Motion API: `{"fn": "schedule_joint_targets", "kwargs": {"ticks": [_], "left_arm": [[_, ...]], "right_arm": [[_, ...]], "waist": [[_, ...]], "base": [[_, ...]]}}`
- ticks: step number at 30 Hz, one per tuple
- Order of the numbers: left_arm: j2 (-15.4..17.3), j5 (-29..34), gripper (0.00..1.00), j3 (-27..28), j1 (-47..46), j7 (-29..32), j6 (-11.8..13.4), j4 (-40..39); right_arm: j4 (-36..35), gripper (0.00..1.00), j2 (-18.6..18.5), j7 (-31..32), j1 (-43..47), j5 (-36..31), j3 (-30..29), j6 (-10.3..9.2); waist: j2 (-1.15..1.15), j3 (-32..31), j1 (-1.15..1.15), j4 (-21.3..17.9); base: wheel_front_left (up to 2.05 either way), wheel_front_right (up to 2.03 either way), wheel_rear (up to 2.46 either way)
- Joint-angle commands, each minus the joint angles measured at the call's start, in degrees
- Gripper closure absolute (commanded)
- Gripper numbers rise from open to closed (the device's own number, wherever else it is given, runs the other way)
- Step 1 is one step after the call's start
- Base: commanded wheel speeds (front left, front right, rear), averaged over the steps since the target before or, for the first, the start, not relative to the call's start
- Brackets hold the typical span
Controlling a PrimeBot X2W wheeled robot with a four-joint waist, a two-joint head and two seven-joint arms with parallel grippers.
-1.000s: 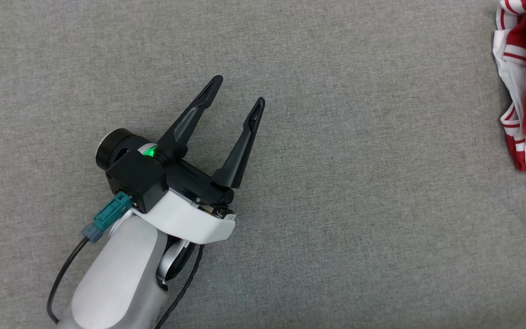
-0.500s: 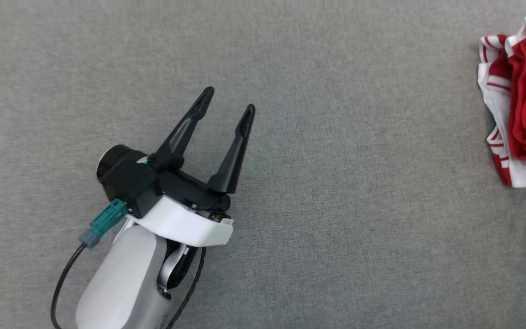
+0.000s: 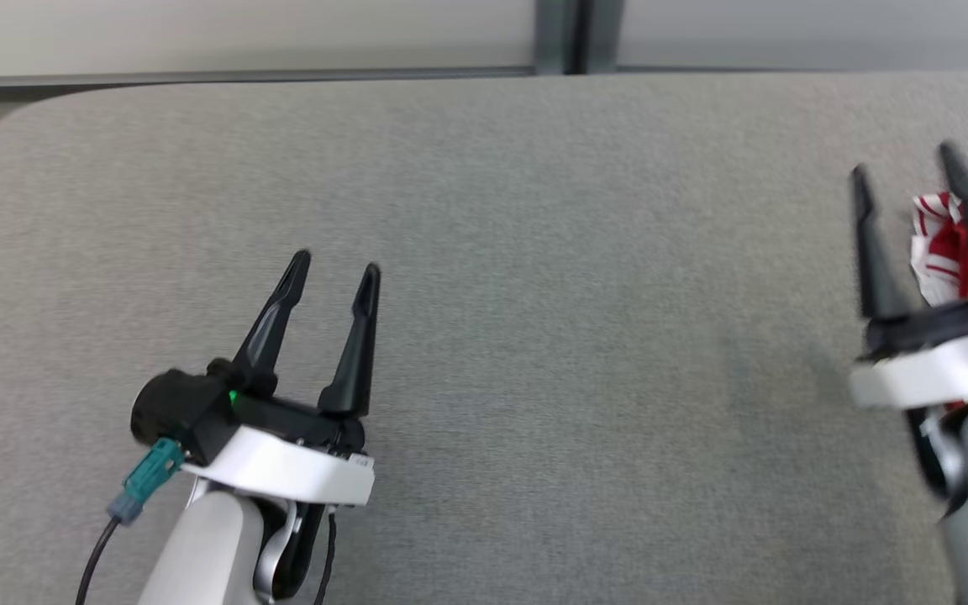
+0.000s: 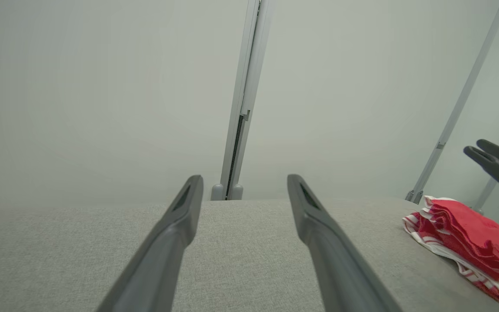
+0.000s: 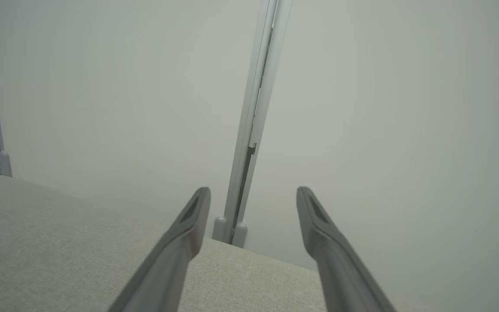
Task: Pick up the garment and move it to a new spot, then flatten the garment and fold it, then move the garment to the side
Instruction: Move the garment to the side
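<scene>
The garment point(image 3: 942, 244), red with red-and-white striped edges, lies folded in a small pile at the table's far right; in the left wrist view the garment point(image 4: 466, 236) sits at the lower right. My right gripper point(image 3: 904, 164) hovers open in front of the pile, its fingers partly hiding the cloth, nothing between them. In its own wrist view the right gripper point(image 5: 254, 190) points over the table's far edge at the wall. My left gripper point(image 3: 334, 262) stands open and empty over the table's left half, seen in its wrist view as the left gripper point(image 4: 243, 178).
The grey fabric-covered table point(image 3: 585, 252) has a rounded far-left corner and a far edge near a pale wall with a vertical metal post point(image 3: 564, 34). A slanted metal strut point(image 4: 457, 108) stands behind the garment.
The head camera has tilted up, bringing the table's far edge and wall into view. The right gripper has come into view at the right, open beside the garment. The left gripper stays open.
</scene>
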Motion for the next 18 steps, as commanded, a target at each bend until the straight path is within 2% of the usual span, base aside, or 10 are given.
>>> {"fn": "schedule_joint_targets", "kwargs": {"ticks": [1,6,9,13,18], "left_arm": [[0.03,0.46,0.0,1.08,1.88,-0.07,-0.06,0.44],[-0.15,2.1,0.0,1.87,5.53,-0.07,-0.05,1.94],[-0.38,3.53,0.0,2.53,7.25,-0.07,-0.06,1.87],[-0.41,4.62,0.0,3.25,8.69,-0.07,-0.06,2.33],[-0.59,5.15,0.0,4.38,9.99,-0.07,-0.06,2.61]], "right_arm": [[-1.51,0.0,1.92,-0.29,3.25,-0.54,0.41,-0.13],[-3.85,0.0,8.38,-0.3,9.83,-0.76,-0.9,-0.13],[-4.64,0.0,10.98,-0.3,13.07,-1.72,-1.86,-0.13],[-5.03,0.0,12.76,-0.31,16.52,-4.02,-3.14,-0.13],[-5.67,0.0,14.11,-0.31,20.62,-1.64,-5.7,-0.11]], "waist": [[0.0,-3.31,0.0,3.47],[0.0,-5.45,0.0,5.5],[0.0,-5.93,0.0,6.19],[0.0,-6.97,0.0,6.87],[0.0,-8.0,0.0,7.26]], "base": [[0.0,0.0,0.0],[0.0,0.0,0.0],[0.0,0.0,0.0],[0.0,0.0,0.0],[0.0,0.0,0.0]]}}
